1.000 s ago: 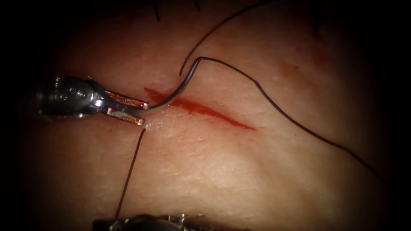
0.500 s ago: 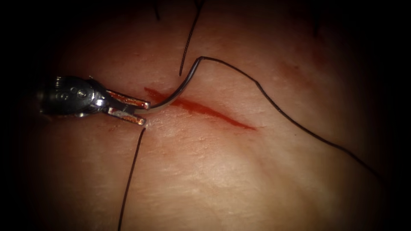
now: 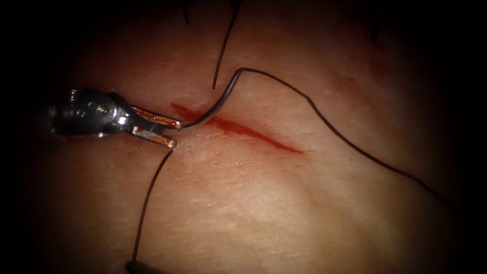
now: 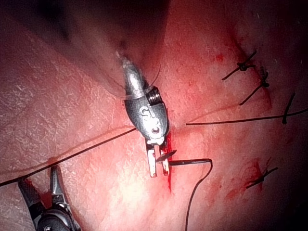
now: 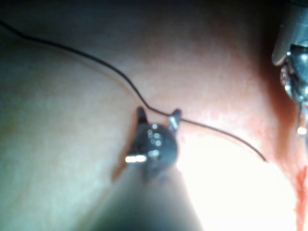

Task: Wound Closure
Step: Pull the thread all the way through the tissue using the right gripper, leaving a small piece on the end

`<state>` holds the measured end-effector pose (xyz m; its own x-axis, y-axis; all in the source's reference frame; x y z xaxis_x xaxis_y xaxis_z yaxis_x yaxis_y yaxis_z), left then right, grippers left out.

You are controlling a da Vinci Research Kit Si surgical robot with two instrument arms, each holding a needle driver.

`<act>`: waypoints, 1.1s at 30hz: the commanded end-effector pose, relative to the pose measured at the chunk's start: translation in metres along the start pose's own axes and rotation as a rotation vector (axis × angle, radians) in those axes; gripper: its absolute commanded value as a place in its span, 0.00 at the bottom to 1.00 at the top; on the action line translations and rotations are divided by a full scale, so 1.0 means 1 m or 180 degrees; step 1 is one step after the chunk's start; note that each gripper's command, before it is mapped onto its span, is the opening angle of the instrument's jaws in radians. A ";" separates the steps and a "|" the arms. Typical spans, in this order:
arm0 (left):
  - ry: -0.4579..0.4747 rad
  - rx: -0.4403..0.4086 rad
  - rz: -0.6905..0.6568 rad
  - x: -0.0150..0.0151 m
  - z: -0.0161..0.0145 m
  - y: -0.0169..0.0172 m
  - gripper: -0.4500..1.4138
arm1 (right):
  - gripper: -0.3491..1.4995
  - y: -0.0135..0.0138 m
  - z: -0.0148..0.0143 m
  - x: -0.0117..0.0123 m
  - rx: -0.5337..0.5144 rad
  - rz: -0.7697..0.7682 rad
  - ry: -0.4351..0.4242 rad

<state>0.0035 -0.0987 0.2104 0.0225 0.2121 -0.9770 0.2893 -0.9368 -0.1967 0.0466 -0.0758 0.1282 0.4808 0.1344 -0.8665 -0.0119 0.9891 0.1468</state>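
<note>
Needle (image 3: 215,105) held near its tip by left tool (image 3: 170,133), lying level, jaws partly apart; right tool (image 5: 157,118) jaws spread wide, thread (image 5: 96,62) across them, ungripped.

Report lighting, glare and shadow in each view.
Endoscope view: dark rim, lit centre; needle lies over the cut, apparently out of the tissue, tip end at the left tool, grip unclear. Left wrist view: strong light, glints on that tool. Right wrist view: glare on tissue; right tool open, thread across its jaws.
</note>
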 end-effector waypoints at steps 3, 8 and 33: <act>-0.0041 0.0018 -0.0015 -0.0011 0.0013 0.0005 0.00 | 0.92 0.0013 -0.0008 -0.0009 -0.0015 0.0051 0.0001; -0.0059 0.0056 -0.0039 -0.0006 0.0007 -0.0002 0.00 | 0.90 0.0042 -0.0023 -0.0018 -0.0080 0.0144 -0.0019; -0.0073 0.0077 -0.0054 -0.0002 0.0002 0.0000 0.00 | 0.86 0.0164 0.0054 -0.0106 -0.0376 0.0016 -0.0156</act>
<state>0.0038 -0.0982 0.2099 -0.0058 0.2197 -0.9755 0.2644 -0.9405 -0.2134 0.0452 -0.0613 0.1419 0.5250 0.1403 -0.8395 -0.1164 0.9889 0.0924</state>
